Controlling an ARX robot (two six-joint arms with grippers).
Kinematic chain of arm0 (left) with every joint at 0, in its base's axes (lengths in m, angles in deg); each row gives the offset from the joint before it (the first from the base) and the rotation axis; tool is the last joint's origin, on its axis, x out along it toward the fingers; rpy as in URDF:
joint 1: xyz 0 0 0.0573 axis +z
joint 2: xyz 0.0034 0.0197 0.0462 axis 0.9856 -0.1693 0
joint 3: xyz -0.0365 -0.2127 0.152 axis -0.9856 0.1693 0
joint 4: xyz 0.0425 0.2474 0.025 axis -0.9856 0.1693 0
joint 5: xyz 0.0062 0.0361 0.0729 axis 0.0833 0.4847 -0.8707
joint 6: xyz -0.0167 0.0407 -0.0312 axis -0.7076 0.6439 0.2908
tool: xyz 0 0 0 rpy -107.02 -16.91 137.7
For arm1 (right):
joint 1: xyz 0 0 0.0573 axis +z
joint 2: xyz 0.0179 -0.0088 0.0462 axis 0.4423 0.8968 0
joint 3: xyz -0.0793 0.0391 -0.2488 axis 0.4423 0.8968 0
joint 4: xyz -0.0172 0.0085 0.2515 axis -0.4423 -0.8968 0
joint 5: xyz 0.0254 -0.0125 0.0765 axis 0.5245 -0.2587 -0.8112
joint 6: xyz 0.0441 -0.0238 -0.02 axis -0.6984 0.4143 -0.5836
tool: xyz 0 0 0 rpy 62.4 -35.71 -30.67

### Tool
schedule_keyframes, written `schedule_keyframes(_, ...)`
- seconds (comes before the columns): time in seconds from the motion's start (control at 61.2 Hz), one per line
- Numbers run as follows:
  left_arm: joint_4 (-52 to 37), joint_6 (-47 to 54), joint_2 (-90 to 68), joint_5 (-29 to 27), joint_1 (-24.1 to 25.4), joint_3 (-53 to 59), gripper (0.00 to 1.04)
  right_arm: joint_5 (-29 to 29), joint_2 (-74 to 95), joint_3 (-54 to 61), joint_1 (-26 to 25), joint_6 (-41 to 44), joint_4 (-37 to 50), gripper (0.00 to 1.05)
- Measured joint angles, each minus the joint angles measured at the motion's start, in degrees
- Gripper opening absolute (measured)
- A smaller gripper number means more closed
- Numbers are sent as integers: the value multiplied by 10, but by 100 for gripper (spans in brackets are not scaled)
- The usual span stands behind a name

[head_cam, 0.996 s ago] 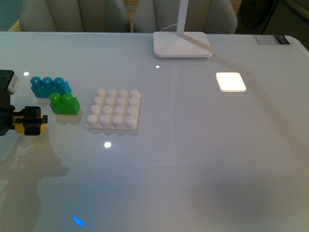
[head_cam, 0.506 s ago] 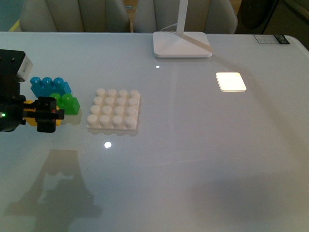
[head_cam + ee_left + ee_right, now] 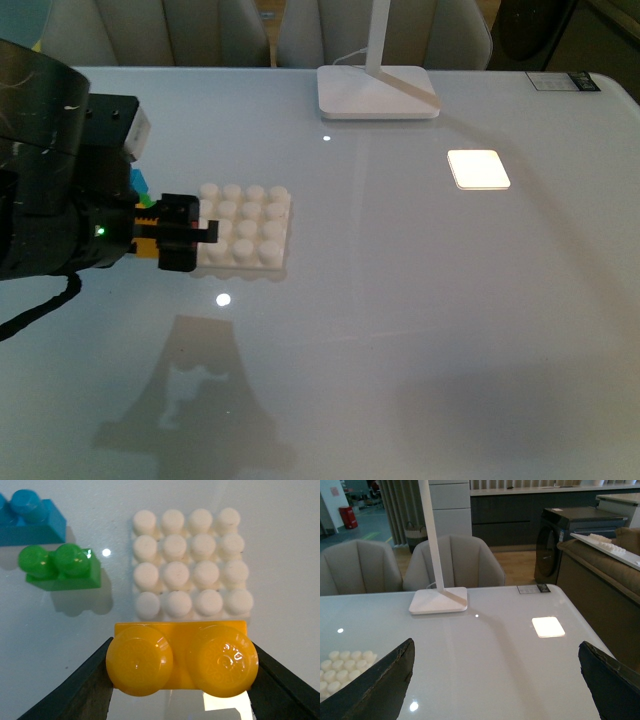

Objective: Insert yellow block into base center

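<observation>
Since the yellow block (image 3: pixel 181 662) hangs just short of the base (image 3: pixel 192 575), which lies right ahead of the claw, pressing down here would, I reckon, seat it on the near row or catch the rim and tip the plate. The left gripper (image 3: pixel 181 680) pinches the block by its ends, jaws spread only to its length, touching nothing else. The green brick (image 3: pixel 60 570) sits off to one side.

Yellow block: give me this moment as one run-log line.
left end effector: shut on yellow block | block: at edge of base, not inserted | right end effector: open, empty
</observation>
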Motion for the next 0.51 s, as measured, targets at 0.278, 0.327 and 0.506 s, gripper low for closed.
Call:
schedule_keyframes(0.278, 7, -16, -38, -15, -34, -51, 64, 0, 0, 0, 0, 0, 0, 96)
schedule_keyframes(0.327, 7, -16, -51, -17, -38, -63, 64, 0, 0, 0, 0, 0, 0, 96)
schedule_keyframes(0.506, 13, -14, -95, -26, -44, -109, 64, 0, 0, 0, 0, 0, 0, 96)
